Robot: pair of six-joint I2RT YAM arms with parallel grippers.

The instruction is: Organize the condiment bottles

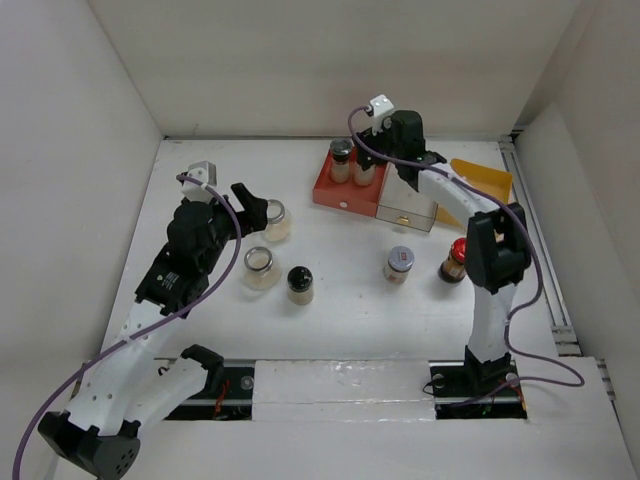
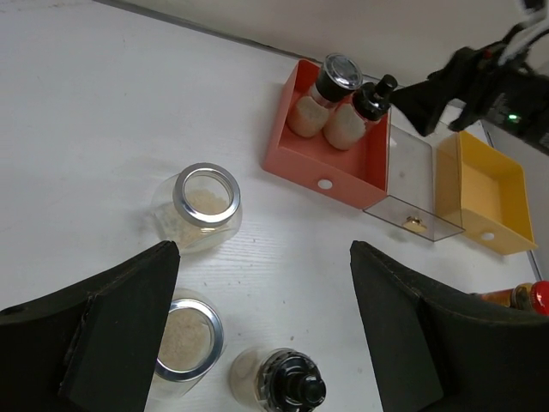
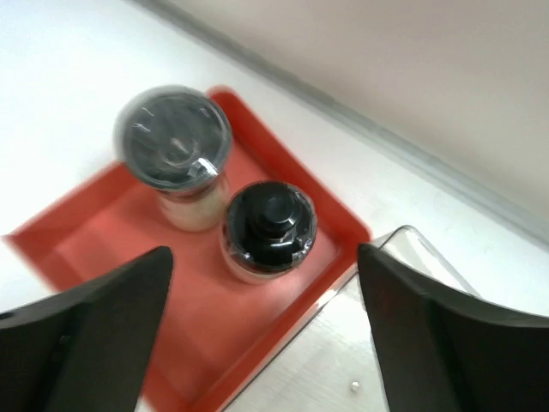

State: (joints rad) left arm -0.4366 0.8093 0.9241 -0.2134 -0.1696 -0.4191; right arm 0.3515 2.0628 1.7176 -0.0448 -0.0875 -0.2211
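The red tray (image 1: 335,192) holds a grey-lidded shaker (image 1: 341,152) and a black-capped shaker (image 1: 364,166). My right gripper (image 1: 385,150) hovers open and empty just above them; in its wrist view (image 3: 264,266) the black-capped shaker (image 3: 268,227) and grey-lidded shaker (image 3: 176,154) stand side by side. On the table stand two squat glass jars (image 1: 276,221) (image 1: 260,268), another black-capped shaker (image 1: 300,284), a silver-lidded labelled jar (image 1: 400,263) and a red-capped brown bottle (image 1: 455,260). My left gripper (image 1: 256,211) is open and empty, above and beside the jars (image 2: 206,202) (image 2: 184,339).
A clear tray (image 1: 407,208) sits against the red tray's right side, and a yellow tray (image 1: 487,180) lies beyond it. White walls enclose the table at the back and sides. A rail runs along the right edge.
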